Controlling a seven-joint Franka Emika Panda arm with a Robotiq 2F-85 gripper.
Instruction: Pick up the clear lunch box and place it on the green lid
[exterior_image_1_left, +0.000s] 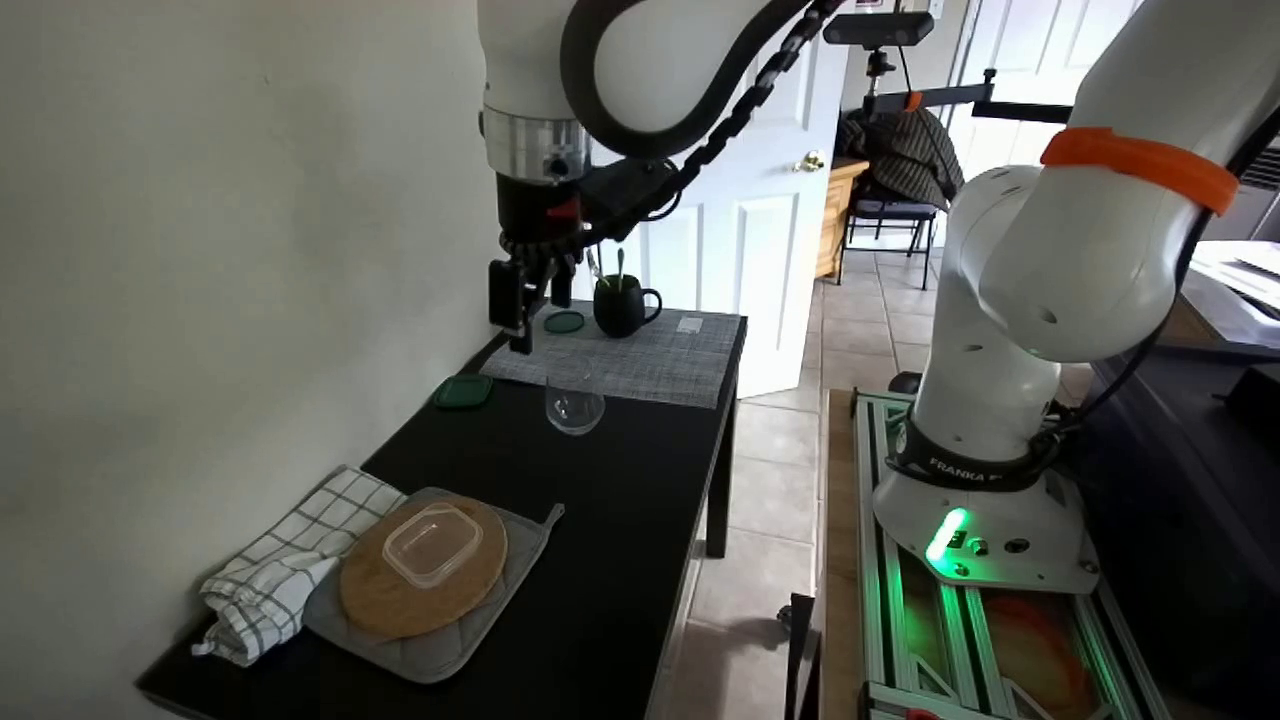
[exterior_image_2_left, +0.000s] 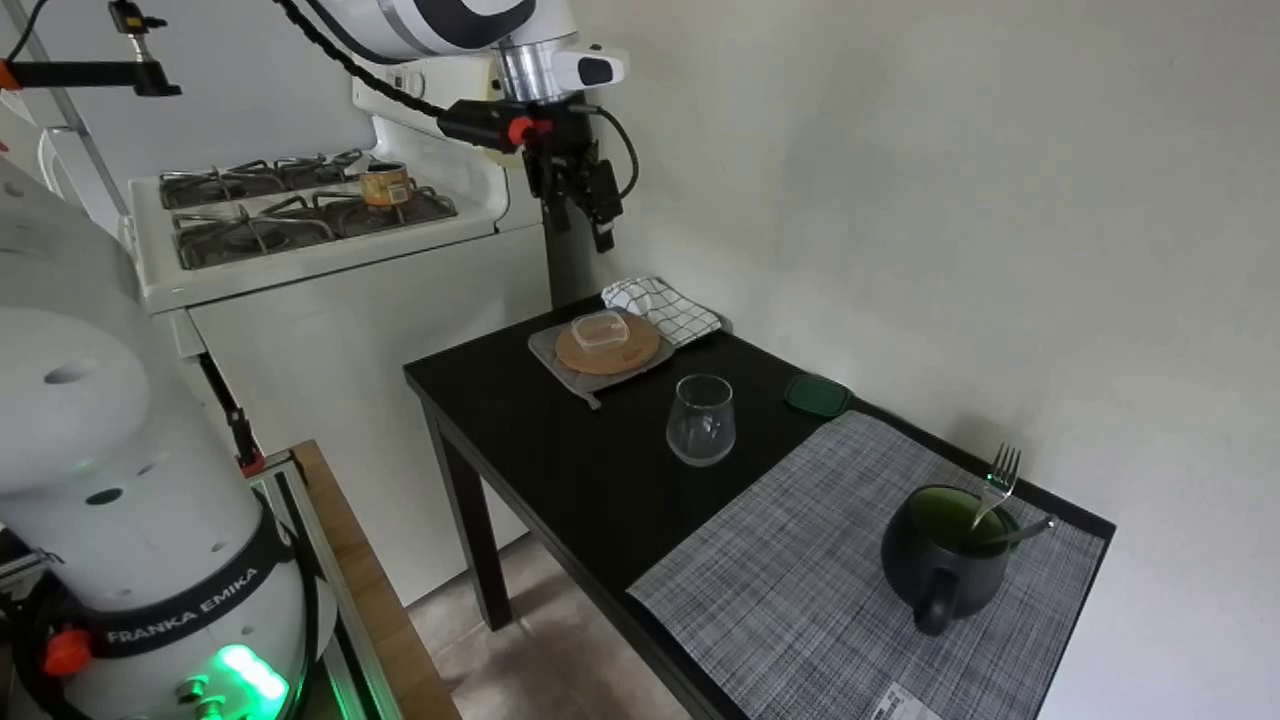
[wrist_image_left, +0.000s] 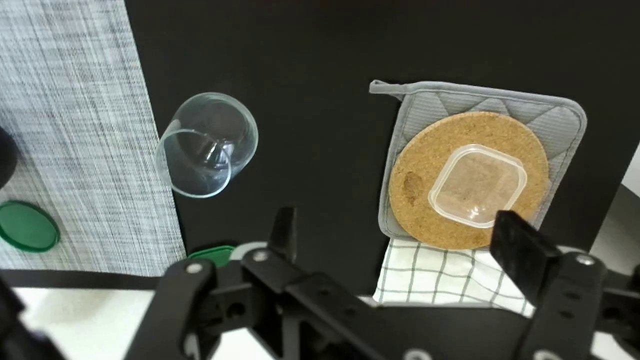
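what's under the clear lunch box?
Under the clear lunch box: the round tan board, visible through it, then a grey pot holder. The board hides the pot holder's middle; anything between pot holder and black table can't be seen.

White arm (exterior_image_1_left: 1080, 260), orange band (exterior_image_1_left: 1140, 165), FRANKA EMIKA collar (exterior_image_2_left: 180, 615), black tool (wrist_image_left: 397, 222)

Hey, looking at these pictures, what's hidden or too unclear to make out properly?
In the wrist view: square green lid, partly behind the gripper.
In the wrist view: checked towel, partly behind the gripper.
In the wrist view: dark mug, cut off by the left edge.
In an exterior view: white tag, cut off by the bottom edge.
In an exterior view: orange can, lettering too small to read.
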